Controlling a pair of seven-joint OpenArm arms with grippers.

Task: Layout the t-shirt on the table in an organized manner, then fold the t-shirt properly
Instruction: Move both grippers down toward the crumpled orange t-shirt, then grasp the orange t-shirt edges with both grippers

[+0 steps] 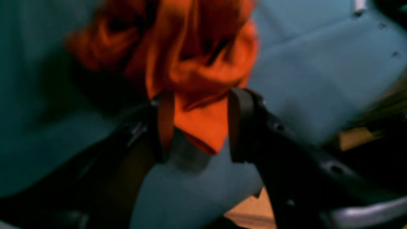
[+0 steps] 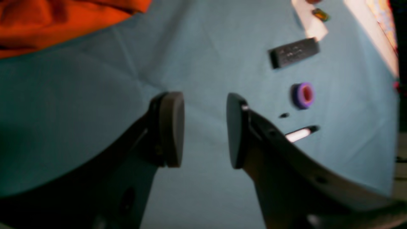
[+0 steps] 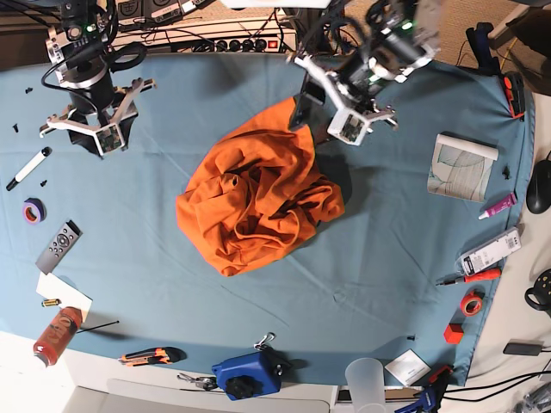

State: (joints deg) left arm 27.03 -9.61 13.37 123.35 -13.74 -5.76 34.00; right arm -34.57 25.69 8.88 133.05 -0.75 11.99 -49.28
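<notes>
T-shirt (image 3: 258, 205) lies crumpled mid-surface (image 3: 387, 258); left pincer (image 1: 197, 127) at its 1 o'clock gapes empty, high above cloth, right pincer (image 2: 205, 128) at 10 o'clock open & empty — next, I'd pinch shoulder seams, pull apart.

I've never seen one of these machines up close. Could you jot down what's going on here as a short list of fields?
Shirt: the orange t-shirt lies crumpled in a heap mid-table, not spread out, not folded.
Table: teal cloth-covered table.
Left gripper: jaws apart, nothing between them, orange cloth well below.
Right gripper: jaws apart, nothing between them, over bare cloth away from the shirt.
Nearby clutter: remote control, purple tape roll, marker.
</notes>
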